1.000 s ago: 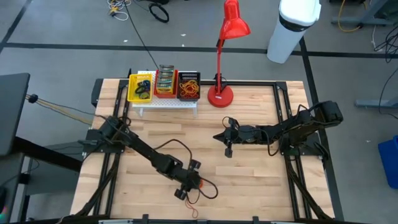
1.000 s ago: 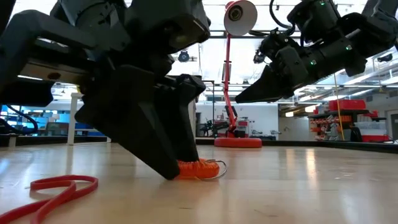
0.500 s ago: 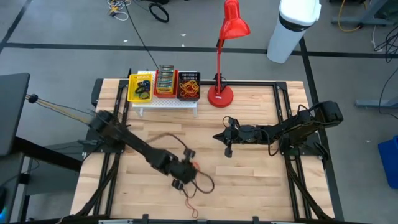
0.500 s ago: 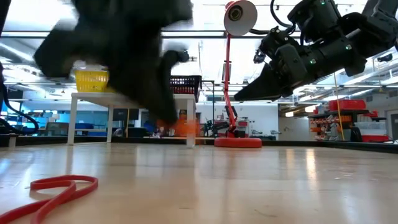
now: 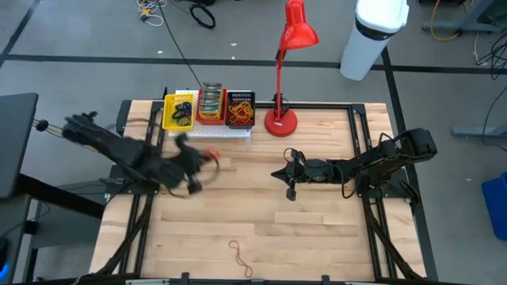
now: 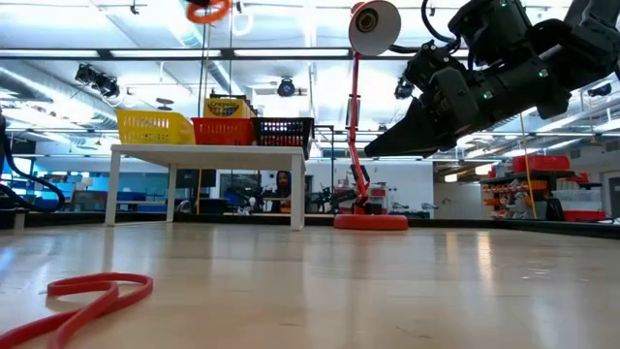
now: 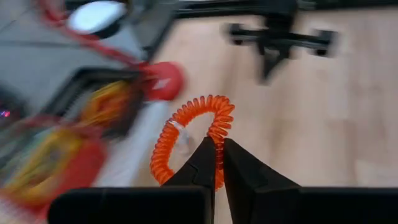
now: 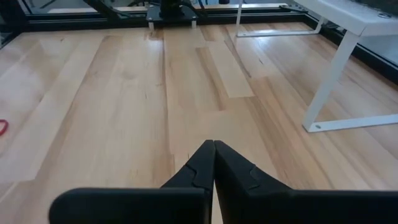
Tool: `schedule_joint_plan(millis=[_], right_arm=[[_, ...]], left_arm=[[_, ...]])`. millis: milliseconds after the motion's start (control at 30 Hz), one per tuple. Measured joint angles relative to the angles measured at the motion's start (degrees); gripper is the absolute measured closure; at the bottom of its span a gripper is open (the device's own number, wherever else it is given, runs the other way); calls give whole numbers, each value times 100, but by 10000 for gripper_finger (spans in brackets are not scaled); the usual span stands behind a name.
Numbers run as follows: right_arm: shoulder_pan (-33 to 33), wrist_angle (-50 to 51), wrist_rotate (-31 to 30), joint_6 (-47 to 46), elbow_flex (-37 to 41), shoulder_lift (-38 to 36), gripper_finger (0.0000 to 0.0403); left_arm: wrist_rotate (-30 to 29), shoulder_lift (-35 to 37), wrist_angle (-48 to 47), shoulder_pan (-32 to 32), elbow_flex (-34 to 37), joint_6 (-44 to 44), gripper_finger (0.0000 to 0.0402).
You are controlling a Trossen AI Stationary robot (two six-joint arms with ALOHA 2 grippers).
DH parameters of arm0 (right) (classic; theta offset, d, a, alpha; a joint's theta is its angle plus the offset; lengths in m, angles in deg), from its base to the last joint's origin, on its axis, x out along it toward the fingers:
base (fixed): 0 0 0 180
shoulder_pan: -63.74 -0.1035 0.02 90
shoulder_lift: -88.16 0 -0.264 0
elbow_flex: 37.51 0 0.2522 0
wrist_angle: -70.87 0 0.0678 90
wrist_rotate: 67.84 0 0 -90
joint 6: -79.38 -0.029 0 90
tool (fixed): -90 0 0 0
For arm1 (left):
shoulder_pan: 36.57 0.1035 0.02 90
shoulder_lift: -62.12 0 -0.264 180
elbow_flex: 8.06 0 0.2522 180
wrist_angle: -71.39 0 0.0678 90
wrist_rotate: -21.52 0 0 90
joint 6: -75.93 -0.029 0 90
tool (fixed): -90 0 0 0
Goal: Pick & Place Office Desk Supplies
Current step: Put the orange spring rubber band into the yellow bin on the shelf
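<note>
Two dark arms work over the pale wooden table [image 5: 317, 229]. Three small baskets stand in a row on one white perforated rack [image 5: 210, 131] at the far left of the table: a yellow basket [image 5: 179, 112], a red basket [image 5: 211, 104] and a black mesh basket [image 5: 241, 109]. One orange coiled spiral loop [image 7: 194, 134] and one thin red rubber-band loop [image 5: 238, 255] are out of the baskets.

The orange coil is a springy plastic spiral bent into a ring, with a small clear piece on its inner side. The left gripper [image 7: 218, 152] pinches it between its pressed-together fingers and holds it up in the air, just in front of the rack on the near side and above the level of the baskets in the low view. The red rubber band lies flat and twisted on the wood near the table's front edge, well apart from both arms.

The yellow basket holds dark loops, the red basket holds a green-and-yellow crayon box [image 6: 224, 105], and the black one holds orange and yellow loops. A tall red desk lamp [image 5: 283, 71] stands right of the rack, its round base on the table.

The right gripper [image 8: 213, 149] hangs above the middle right of the table, jaws pressed together on nothing.
</note>
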Motion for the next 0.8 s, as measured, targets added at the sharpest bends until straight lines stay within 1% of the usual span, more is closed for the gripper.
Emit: schedule_joint_plan(millis=[100, 167, 300, 367, 500, 600, 667, 800], right_arm=[[-2, -6, 0, 0, 0, 0, 386], [0, -8, 2, -18, 0, 0, 386], [0, -8, 0, -26, 0, 0, 386], [-2, -8, 1, -26, 0, 0, 386], [0, -6, 1, -29, 0, 0, 386], [0, -8, 2, -44, 0, 0, 386], [-1, -8, 2, -44, 0, 0, 386], [-2, -8, 46, -57, 0, 0, 386]], left_arm=[[-363, 545, -779, 339, 0, 636, 386], [-479, 801, -1277, 727, 0, 1004, 387], [-475, 1135, -2218, 1611, 2, 1506, 387], [-321, 1262, -2434, 2091, 2, 1556, 388], [269, 1428, -2457, 3094, 2, 1199, 389], [594, 1444, -2360, 3844, 12, 711, 389], [929, 1426, -1996, 4367, 120, 333, 390], [1917, 1407, -983, 5398, 548, -483, 390]])
